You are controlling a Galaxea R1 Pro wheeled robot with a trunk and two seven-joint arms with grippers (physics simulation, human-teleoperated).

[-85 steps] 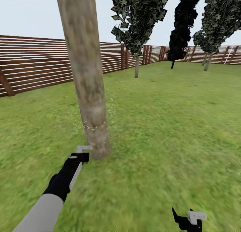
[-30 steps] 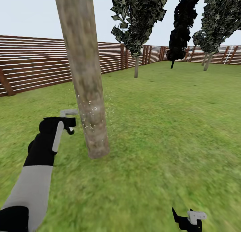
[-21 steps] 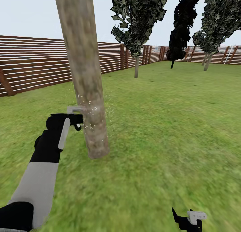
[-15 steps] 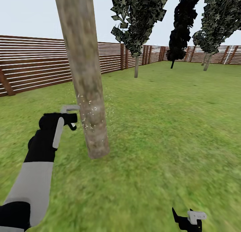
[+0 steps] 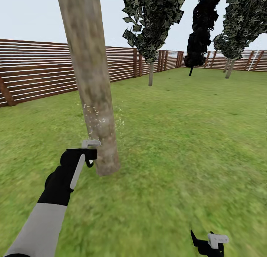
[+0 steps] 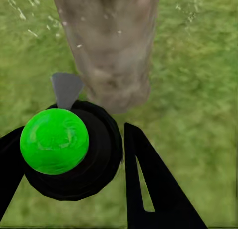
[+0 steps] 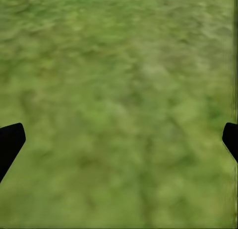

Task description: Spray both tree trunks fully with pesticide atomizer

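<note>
Two arms in the head view. My left gripper [image 5: 90, 153] is low, just beside the near tree trunk [image 5: 92, 86] close to its base. Its fingers [image 6: 153, 184] pinch the pesticide atomizer [image 6: 69, 149]: a black round body with a bright green ball on top and a grey nozzle [image 6: 67, 87] aimed at the bark. In the head view a pale grey piece of the same gripper sits at the trunk's left edge. Pale specks dot the bark above it and hang in the air on the trunk's right side. My right gripper [image 5: 209, 244] is low over the lawn [image 5: 193, 145], well apart from the trunk; its fingers [image 7: 10, 142] are spread wide, grass between them. More trees [image 5: 154, 23] stand far back near the wooden fence [image 5: 37, 71].
</note>
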